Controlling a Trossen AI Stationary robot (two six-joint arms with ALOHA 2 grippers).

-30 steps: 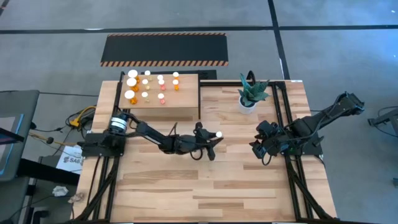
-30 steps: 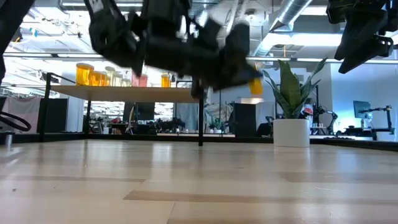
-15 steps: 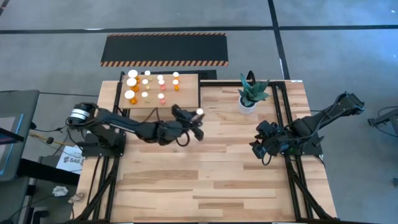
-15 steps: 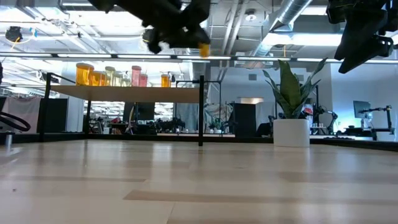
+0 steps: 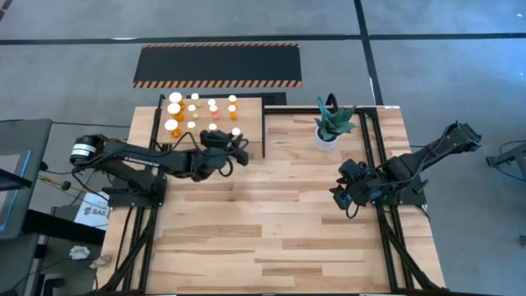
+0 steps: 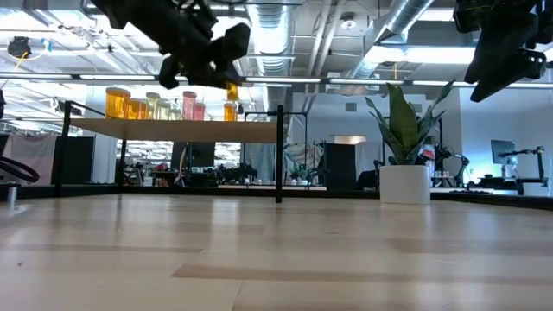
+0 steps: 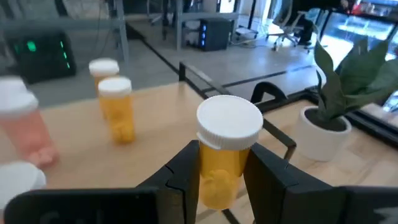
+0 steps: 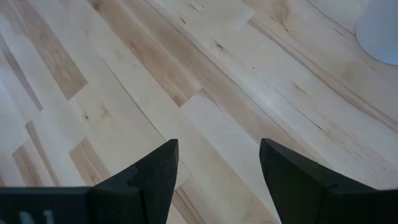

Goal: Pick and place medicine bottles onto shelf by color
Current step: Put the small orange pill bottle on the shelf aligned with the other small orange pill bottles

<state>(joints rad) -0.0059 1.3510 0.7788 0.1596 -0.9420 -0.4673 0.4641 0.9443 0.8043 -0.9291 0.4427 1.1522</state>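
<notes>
My left gripper is shut on an orange medicine bottle with a white cap, above the near right part of the light-wood shelf. In the low view the bottle hangs clear above the shelf plank. Several white-capped bottles stand on the shelf top, among them an orange one and a pinkish one. My right gripper waits open over the table's right side, with nothing between its fingers. My left gripper pinches the bottle's orange body just below the white cap between its two fingers. The fingers come nearly level from the table's left. The bottle stands upright, cap up, lifted clear of shelf and table.
A white pot with a green plant stands at the table's far right. A black mat with orange-striped edges lies on the floor beyond the shelf. The table's middle and near part show bare wood.
My left gripper, still shut on the bottle, has risen from the table's middle and gone toward the far left, over the shelf. It has tipped from a sideways slant to nearly level. The bottle has been carried clear of the table, staying upright.
</notes>
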